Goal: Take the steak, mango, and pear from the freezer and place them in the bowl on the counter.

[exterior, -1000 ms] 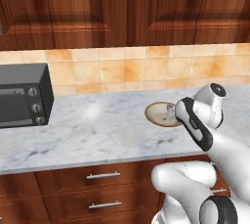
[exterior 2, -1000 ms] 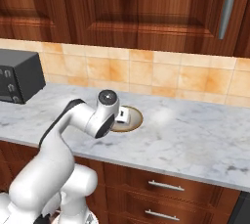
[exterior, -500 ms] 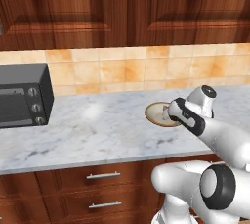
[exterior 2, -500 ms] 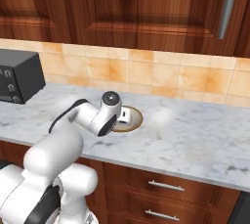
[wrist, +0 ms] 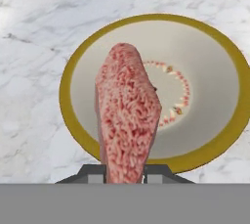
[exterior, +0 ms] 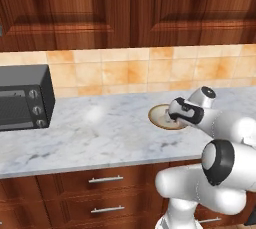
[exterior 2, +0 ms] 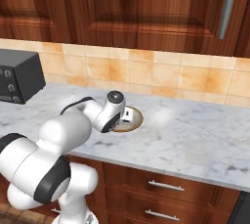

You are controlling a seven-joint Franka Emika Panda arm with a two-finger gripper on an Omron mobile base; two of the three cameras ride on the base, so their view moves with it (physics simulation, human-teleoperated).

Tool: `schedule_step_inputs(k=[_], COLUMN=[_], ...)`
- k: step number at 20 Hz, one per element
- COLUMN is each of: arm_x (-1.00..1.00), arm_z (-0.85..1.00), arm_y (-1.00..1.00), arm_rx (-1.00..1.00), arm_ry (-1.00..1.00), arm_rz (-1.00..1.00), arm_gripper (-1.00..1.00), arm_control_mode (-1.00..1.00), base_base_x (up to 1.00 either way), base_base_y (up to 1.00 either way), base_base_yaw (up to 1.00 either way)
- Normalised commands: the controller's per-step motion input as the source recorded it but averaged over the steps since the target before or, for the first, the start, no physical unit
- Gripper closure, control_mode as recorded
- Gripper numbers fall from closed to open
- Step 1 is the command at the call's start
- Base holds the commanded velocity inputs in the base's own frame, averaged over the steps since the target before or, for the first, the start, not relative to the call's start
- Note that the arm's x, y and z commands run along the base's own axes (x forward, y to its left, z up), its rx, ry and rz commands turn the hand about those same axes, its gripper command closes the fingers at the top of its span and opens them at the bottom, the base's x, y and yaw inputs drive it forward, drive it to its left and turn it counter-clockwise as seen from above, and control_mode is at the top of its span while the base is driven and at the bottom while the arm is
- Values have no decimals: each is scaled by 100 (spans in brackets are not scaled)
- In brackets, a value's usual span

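Note:
The steak [wrist: 128, 120], a pinkish-red slab with pale streaks, stands on edge between my fingertips, and my gripper [wrist: 126, 171] is shut on it. Below it lies the bowl [wrist: 215, 135], shallow and beige with a brown rim and a small ring pattern inside; nothing else lies in it. From the base, the bowl [exterior: 159, 118] rests on the marble counter [exterior: 100, 133] and my hand [exterior: 181, 111] hovers over its right side. The right base view has the bowl [exterior 2: 132, 120] partly behind my hand [exterior 2: 125, 115]. The steak is hidden by the hand in both base views.
A black microwave [exterior: 22, 98] stands on the counter at the far left. Tiled backsplash and dark wooden wall cabinets rise behind. Drawers with metal handles [exterior: 106, 179] run below the counter edge. A long grey rod handle [exterior 2: 226, 5] hangs at the upper right.
The arm has folded and swung, bringing the hand from the bowl's right side to over its rim, with the steak still in the jaws.

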Motion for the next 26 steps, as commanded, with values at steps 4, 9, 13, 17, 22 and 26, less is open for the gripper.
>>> schedule_step_inputs(k=[4, 9, 13, 17, 22, 26], arm_x=[19, 4, 11, 21, 30, 31], arm_z=[-24, -27, -31, -18, -3, -1], arm_y=[-3, 0, 0, 0, 0, 0], arm_rx=[0, 0, 0, 0, 0, 0], arm_ry=[0, 0, 0, 0, 0, 0], arm_rz=[0, 0, 0, 0, 0, 0], arm_gripper=[100, 100, 100, 100, 100, -100], arm_control_mode=[-100, -100, -100, -100, -100, -100], base_base_x=[0, 0, 0, 0, 0, 0], base_base_y=[0, 0, 0, 0, 0, 0], base_base_yaw=[0, 0, 0, 0, 0, 0])
